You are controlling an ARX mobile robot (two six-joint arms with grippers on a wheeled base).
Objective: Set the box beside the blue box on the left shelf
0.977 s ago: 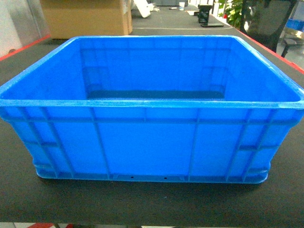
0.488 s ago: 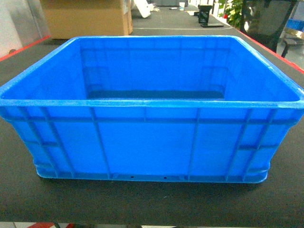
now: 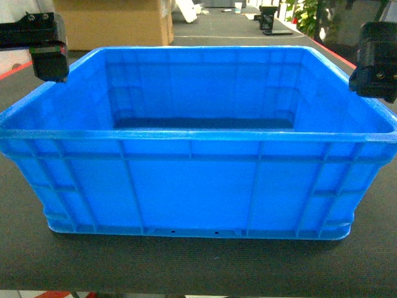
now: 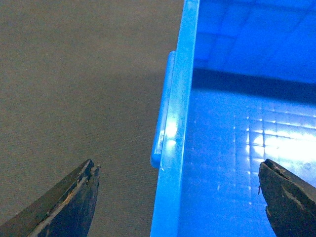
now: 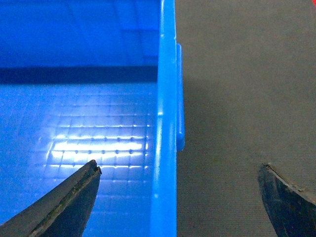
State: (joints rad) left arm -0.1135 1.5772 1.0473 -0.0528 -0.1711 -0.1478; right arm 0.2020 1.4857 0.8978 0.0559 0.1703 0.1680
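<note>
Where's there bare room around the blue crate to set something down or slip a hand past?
The dark mat lies bare in front of the box, and outside both side walls. The box's grid floor is bare too. It is crowded at the side rims, which the left gripper and right gripper straddle with open fingers.

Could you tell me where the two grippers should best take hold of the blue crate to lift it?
On the thick rims of the two short side walls of the crate, from above. Each open gripper, left and right, already straddles one rim, one finger inside and one outside, beside the small outer lip.
</note>
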